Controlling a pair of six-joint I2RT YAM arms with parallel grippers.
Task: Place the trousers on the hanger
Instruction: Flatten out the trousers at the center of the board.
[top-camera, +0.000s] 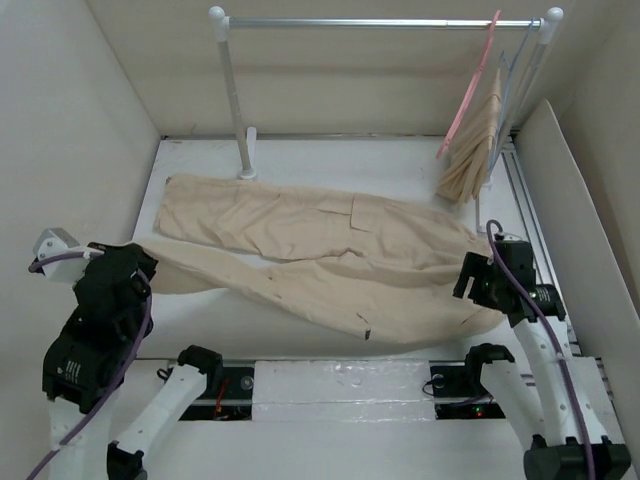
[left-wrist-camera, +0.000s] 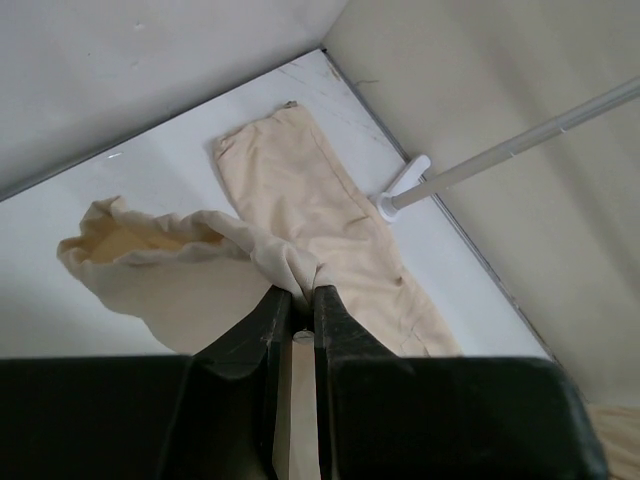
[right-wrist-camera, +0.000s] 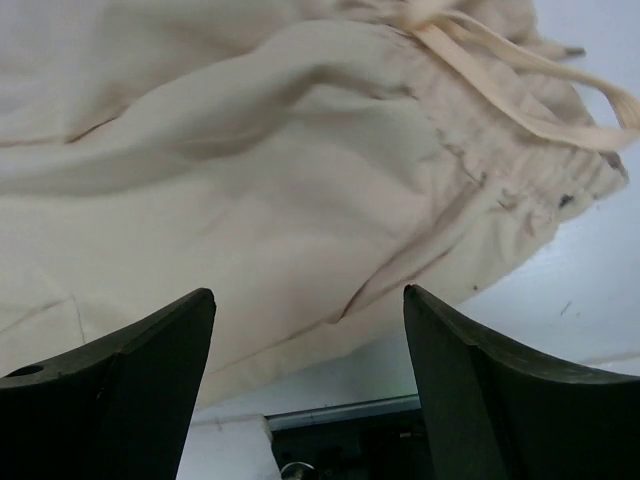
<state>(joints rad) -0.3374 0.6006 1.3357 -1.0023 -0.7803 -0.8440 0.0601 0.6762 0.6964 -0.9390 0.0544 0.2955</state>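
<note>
Trousers (top-camera: 300, 240) between the left jaws

Robot lab cell: white panel walls (top-camera: 80, 110), clothes rail (top-camera: 380, 22)

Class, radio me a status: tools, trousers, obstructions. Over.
Left tool shut on trousers, leg end. Right tool open at waistband. Pink hanger on rail, beige cloth hanging beside it.

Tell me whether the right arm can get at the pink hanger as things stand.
Probably yes. The right hand is open and empty over the trousers, and the pink hanger hangs on the rail beyond it, on its own side, nothing between. The height may stretch it.
</note>
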